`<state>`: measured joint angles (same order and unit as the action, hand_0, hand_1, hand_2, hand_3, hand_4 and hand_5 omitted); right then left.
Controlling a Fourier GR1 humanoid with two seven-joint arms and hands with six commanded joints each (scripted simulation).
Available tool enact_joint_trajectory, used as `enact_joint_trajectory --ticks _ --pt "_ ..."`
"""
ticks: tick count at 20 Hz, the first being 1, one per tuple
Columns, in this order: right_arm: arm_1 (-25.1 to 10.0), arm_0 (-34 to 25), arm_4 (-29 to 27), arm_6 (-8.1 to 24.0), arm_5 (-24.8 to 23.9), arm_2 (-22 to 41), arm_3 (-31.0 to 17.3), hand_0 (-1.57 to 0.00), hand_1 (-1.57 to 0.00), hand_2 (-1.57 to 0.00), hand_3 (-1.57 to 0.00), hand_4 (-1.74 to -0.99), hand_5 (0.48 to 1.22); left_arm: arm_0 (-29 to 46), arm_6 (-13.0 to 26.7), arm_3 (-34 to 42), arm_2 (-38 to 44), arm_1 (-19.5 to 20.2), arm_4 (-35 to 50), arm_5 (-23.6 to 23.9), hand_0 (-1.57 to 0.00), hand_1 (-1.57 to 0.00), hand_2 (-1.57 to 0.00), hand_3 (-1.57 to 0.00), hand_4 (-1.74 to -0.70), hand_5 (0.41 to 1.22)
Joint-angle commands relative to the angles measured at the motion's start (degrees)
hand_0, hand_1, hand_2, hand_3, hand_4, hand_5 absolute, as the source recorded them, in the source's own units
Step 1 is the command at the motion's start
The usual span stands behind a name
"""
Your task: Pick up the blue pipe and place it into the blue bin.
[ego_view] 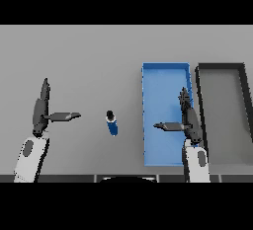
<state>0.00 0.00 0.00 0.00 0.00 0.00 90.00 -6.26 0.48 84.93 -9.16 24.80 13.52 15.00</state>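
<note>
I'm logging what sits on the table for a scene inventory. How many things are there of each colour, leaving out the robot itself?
Blue: 2, the blue pipe and the blue bin
Dark grey: 1, the grey bin
Total: 3

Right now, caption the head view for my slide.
Blue pipe stands on grey table between open hands, left of blue bin.

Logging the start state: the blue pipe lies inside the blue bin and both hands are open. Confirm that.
Not quite. The head view shows the blue pipe on the grey table, left of the blue bin, not inside it. The left hand and right hand are open, as stated.
</note>
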Motion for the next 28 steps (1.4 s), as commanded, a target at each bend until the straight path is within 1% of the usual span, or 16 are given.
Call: enact_joint_trajectory --ticks 1,6,7,8,9,10,12,14,15,18,19,22,23,24,26,28 --pt "-0.08 -0.02 -0.08 0.01 0.00 -0.08 -0.01 0.00 0.00 0.00 0.00 -1.210 0.594 -0.03 -0.23 0.05 -0.04 -0.09 -0.05 0.08 0.00 0.00 0.00 0.00 -0.97 0.594" --pt "-0.82 -0.16 -0.87 -0.28 0.65 -0.83 -0.45 0.00 0.00 0.00 0.00 -1.210 0.594 -0.45 -0.07 -0.34 -0.48 -0.59 -0.60 0.49 0.00 0.00 0.00 0.00 -0.97 0.594" --pt "-5.08 0.69 3.54 -3.10 2.06 1.28 1.36 0.00 0.00 0.00 0.00 -1.210 0.594 -0.48 -2.35 -0.10 -2.59 3.42 -0.82 -6.43 0.00 0.00 0.00 0.00 -0.97 0.594" --pt "-7.40 1.33 6.58 -4.83 2.61 2.79 2.54 0.00 0.00 0.00 0.00 -1.206 0.592 -0.12 -4.07 0.00 -3.14 6.66 -0.40 -11.17 0.00 0.00 0.00 0.00 -0.97 0.595" --pt "-8.53 2.49 8.81 -5.77 2.90 4.14 3.62 0.00 0.00 0.00 0.00 -1.198 0.589 -0.16 -5.39 -0.77 -3.41 8.55 -0.09 -14.48 0.00 0.00 0.00 0.00 -0.97 0.596" --pt "-9.35 2.71 9.63 -5.75 3.24 4.47 3.80 0.00 0.00 0.00 0.00 -1.195 0.588 0.02 -6.05 -0.85 -4.01 9.30 -0.39 -16.05 0.00 0.00 0.00 0.00 -0.97 0.596" --pt "-9.34 3.30 11.28 -5.40 3.19 5.85 5.04 0.00 0.00 0.00 0.00 -1.190 0.586 -0.44 -6.29 -0.86 -4.70 10.16 -0.62 -17.87 0.00 0.00 0.00 0.00 -0.97 0.597" --pt "-10.32 3.29 10.74 -4.47 3.79 5.33 5.55 0.00 0.00 0.00 0.00 -1.187 0.585 0.25 -8.03 -0.23 -5.13 10.77 -0.45 -19.49 0.00 0.00 0.00 0.00 -0.97 0.593" --pt "-10.23 3.69 11.30 -4.48 3.90 5.93 5.68 0.00 0.00 0.00 0.00 -1.182 0.583 0.94 -8.84 1.07 -5.87 10.66 -0.55 -20.02 0.00 0.00 0.00 0.00 -0.97 0.590" --pt "-9.78 3.24 10.53 -2.97 3.80 5.68 6.14 0.00 0.00 0.00 0.00 -1.194 0.579 3.43 -8.96 6.34 -7.97 13.18 0.68 -24.25 0.00 0.00 0.00 0.00 -0.98 0.578" --pt "-9.92 2.79 10.35 -2.72 3.95 5.54 5.98 0.00 0.00 0.00 0.00 -1.200 0.580 4.14 -8.18 8.39 -8.80 14.14 0.79 -25.24 0.00 0.00 0.00 0.00 -0.99 0.566" --pt "-9.65 2.96 9.60 -3.71 4.61 5.69 6.16 0.00 0.00 0.00 0.00 -1.225 0.580 4.47 -1.07 12.70 -13.31 13.96 -1.15 -25.90 0.00 0.00 0.00 0.00 -1.02 0.512" --pt "-9.41 3.61 9.53 -4.04 4.40 5.75 6.86 0.00 0.00 0.00 0.00 -1.229 0.576 4.67 -0.05 12.95 -14.27 14.00 -1.60 -26.54 0.00 0.00 0.00 0.00 -1.03 0.496" --pt "-9.14 2.96 9.46 -2.85 4.21 5.59 6.13 0.00 0.00 0.00 0.00 -1.228 0.573 4.50 0.91 13.43 -15.80 13.33 -2.61 -26.85 0.00 0.00 0.00 0.00 -1.05 0.483" --pt "-9.59 2.61 9.60 -3.31 4.24 5.32 5.82 0.00 0.00 0.00 0.00 -1.219 0.572 3.47 1.66 13.60 -18.15 11.52 -4.39 -27.07 0.00 0.00 0.00 0.00 -1.08 0.472" --pt "-9.76 3.28 9.85 -3.61 4.34 5.47 6.06 0.00 0.00 0.00 0.00 -1.213 0.571 3.57 1.16 13.53 -20.44 9.98 -6.44 -27.37 0.00 0.00 0.00 0.00 -1.10 0.466"
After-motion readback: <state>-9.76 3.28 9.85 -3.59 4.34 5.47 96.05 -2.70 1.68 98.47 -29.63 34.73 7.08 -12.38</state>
